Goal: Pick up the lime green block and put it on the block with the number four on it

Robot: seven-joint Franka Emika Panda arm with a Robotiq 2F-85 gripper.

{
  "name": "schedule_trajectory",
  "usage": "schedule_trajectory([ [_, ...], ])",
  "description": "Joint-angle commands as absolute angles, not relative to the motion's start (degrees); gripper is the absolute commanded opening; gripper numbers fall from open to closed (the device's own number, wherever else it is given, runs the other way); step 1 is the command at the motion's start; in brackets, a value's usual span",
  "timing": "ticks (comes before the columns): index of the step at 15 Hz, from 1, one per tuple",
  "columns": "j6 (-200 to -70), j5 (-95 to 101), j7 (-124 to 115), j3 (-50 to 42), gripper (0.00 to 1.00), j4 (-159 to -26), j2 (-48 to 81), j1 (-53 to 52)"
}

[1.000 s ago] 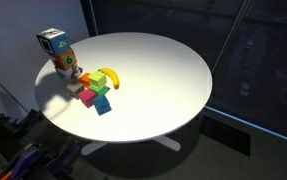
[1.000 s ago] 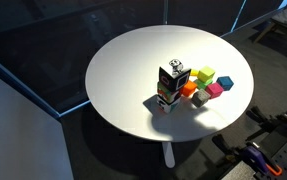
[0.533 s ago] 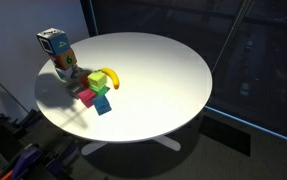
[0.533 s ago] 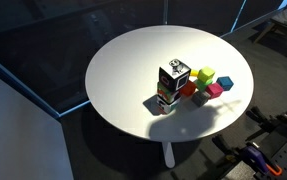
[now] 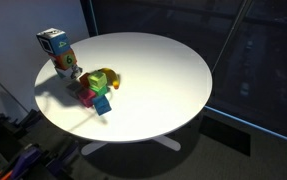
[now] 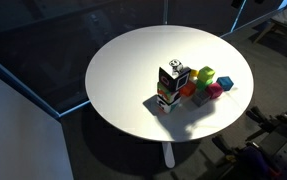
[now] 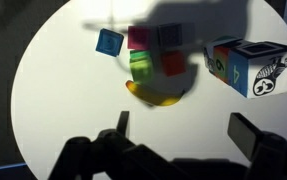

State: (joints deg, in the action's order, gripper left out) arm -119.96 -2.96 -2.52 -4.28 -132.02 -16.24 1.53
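Note:
The lime green block (image 7: 141, 66) sits in a cluster of toy blocks, in shadow, ahead of my gripper (image 7: 183, 130). It shows in both exterior views (image 5: 98, 80) (image 6: 206, 75). The white block with the teal face and dark markings (image 7: 245, 66) lies to its right in the wrist view. In both exterior views it tops a stack (image 5: 51, 42) (image 6: 173, 74) on an orange block (image 5: 65, 66). My gripper is open and empty, above the table and short of the cluster. It is out of frame in the first exterior view, and its fingertips show at the top edge of the second.
A yellow banana (image 7: 159, 95) lies just beside the green block. A blue block (image 7: 109, 42), a magenta block (image 7: 140, 38) and a red-orange block (image 7: 173, 62) crowd around it. The round white table (image 5: 163, 70) drops off on all sides.
A dark shadow has spread over the block cluster and banana in both exterior views. The blocks have not moved.

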Motion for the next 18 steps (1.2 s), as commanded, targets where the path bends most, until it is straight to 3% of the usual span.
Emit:
schedule_trajectory([
  [1, -122.7, -3.48, -0.17, -4.61, 1.0, -132.6, -14.24, 2.26],
  [18, -125.24, -1.03, -2.05, -4.19, 1.0, -133.32, -8.85, 3.24],
])
